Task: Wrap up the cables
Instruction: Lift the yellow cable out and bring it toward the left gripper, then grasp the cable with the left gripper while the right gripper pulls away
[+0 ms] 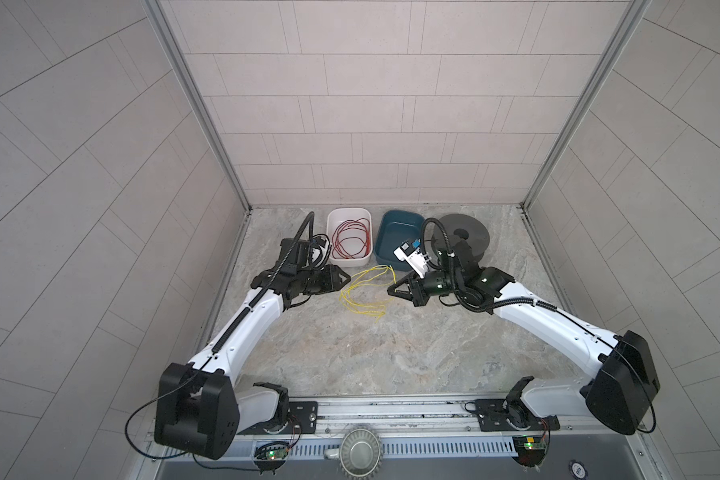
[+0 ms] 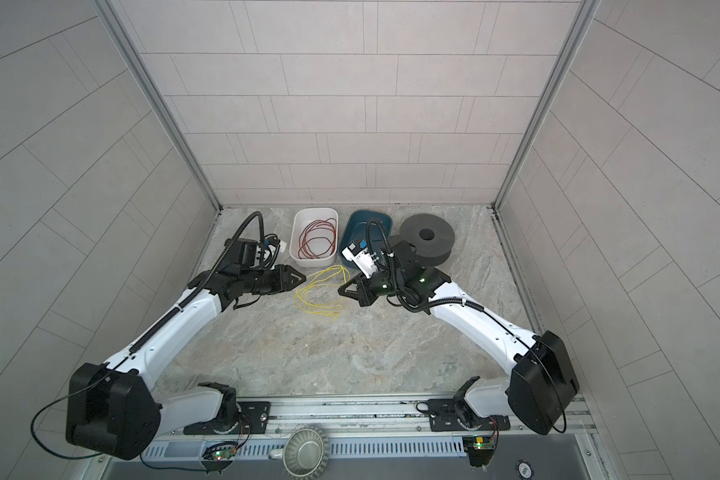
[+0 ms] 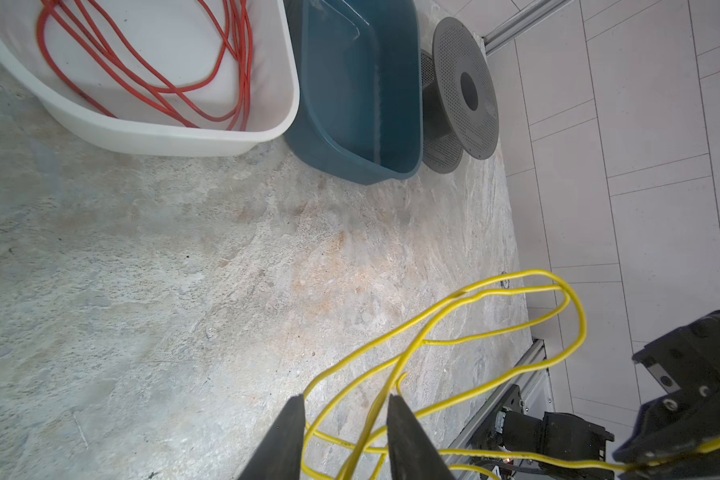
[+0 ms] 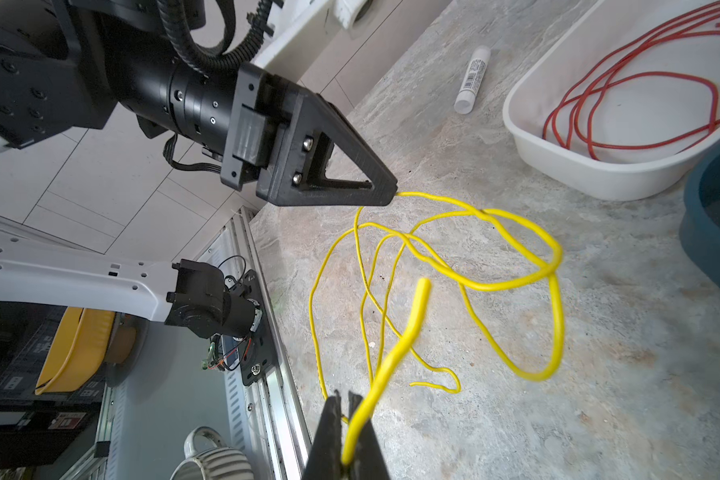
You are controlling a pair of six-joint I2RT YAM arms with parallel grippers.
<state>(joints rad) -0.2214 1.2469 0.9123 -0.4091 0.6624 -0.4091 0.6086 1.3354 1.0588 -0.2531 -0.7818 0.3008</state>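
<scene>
The right gripper [image 4: 346,399] jaws pinch the yellow cable [image 4: 391,358] near one end; the left gripper [image 3: 345,401] jaws stand spread, cable strands between them, above the worktop [image 1: 350,353].

Two tubs (white tub [image 1: 348,262], blue tub [image 1: 385,246]), one yellow cable [image 4: 495,286], one red wire [image 3: 245,62], one spool [image 2: 441,239], one tube [image 4: 472,79], one mug [image 1: 360,453]. Two arms, one claw each (left claw [image 3: 344,401], right claw [image 4: 346,399]).
</scene>
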